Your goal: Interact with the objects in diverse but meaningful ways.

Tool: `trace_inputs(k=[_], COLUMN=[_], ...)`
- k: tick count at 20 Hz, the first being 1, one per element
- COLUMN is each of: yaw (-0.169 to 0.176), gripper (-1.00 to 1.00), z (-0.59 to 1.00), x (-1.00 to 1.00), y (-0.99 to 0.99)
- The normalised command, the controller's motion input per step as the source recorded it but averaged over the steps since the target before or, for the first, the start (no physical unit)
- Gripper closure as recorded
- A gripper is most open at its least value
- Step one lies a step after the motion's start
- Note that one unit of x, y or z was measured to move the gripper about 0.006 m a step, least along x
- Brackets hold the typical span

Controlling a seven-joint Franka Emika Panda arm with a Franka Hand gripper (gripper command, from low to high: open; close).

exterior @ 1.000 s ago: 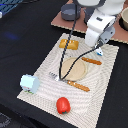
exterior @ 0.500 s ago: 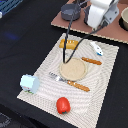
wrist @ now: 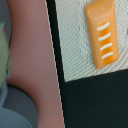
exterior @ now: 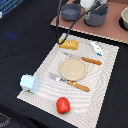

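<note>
Currently, the gripper's state cannot be told: only the arm is seen above the pots. On the placemat, the bread loaf is laid beside the plate; the tomato is set nearer the front edge.

Wrist cam: golden-yellow bread loaf with pale diagonal score marks lies on a white ribbed placemat. Mat ends at a straight edge; past it is dark tabletop. A pinkish-brown board runs alongside, with a thin pale line along its edge. Blurred grey-green curved shapes beyond the board, can't identify. A gripper finger shows at the left edge.
</note>
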Motion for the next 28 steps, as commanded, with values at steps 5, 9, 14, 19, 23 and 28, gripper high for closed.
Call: trace_inputs(k=[5,9,14,19,23,28], yaw=[0.062,0.036,0.013,0.012,0.013,0.023], gripper=[-1.00,-1.00,-1.00,-1.00,-1.00,-1.00], z=[0.10,0.00,-0.16,-0.26,-0.48,-0.56], x=[-0.56,-0.41,-0.41,-0.41,-0.46,-0.42], y=[-0.37,-0.53,-0.62,-0.65,-0.57,-0.49])
